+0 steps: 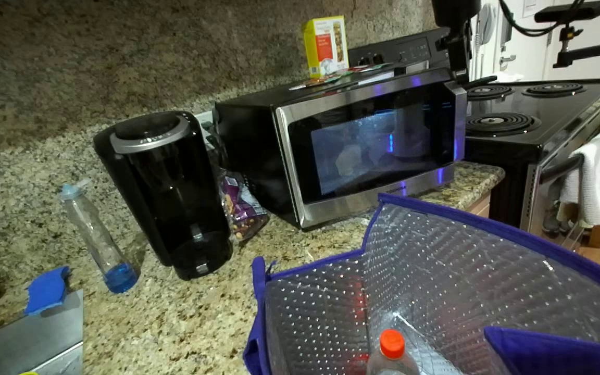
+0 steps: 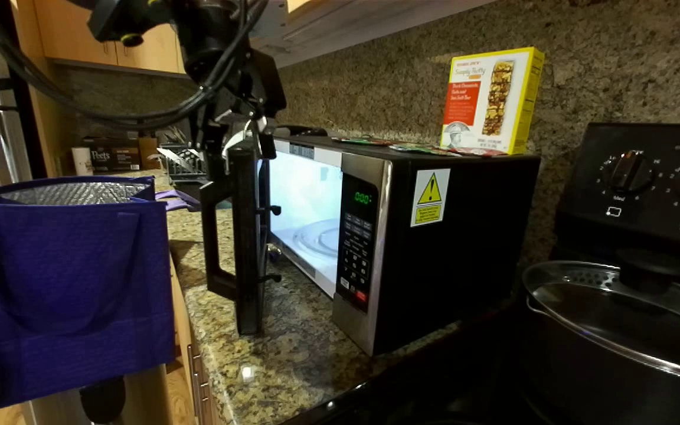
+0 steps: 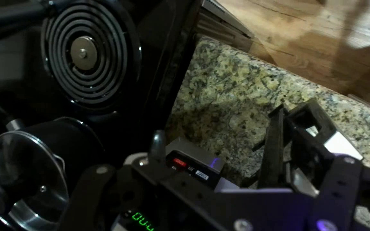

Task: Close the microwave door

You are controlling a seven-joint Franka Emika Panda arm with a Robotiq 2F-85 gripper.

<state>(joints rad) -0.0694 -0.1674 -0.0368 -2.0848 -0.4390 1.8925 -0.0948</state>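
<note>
The microwave door stands partly open, swung out from the microwave point(image 2: 464, 248). In an exterior view I see the silver-framed dark glass front of the microwave door point(image 1: 373, 151). In an exterior view the door point(image 2: 248, 254) shows almost edge-on with its handle, and the lit interior is visible behind it. My gripper point(image 2: 242, 141) is at the top of the door's free edge, coming down from above. In the wrist view my gripper point(image 3: 230, 162) has its fingers wide apart. The door edge and latch hooks lie near the right finger. Whether the finger touches the door is unclear.
A purple insulated bag point(image 2: 62, 283) stands in front of the microwave, near the door. A stove point(image 1: 529, 114) with a lidded pot point(image 2: 623, 336) adjoins the counter. A yellow box point(image 1: 326, 47) stands on top of the microwave. A black coffee maker point(image 1: 170, 192) stands beside it.
</note>
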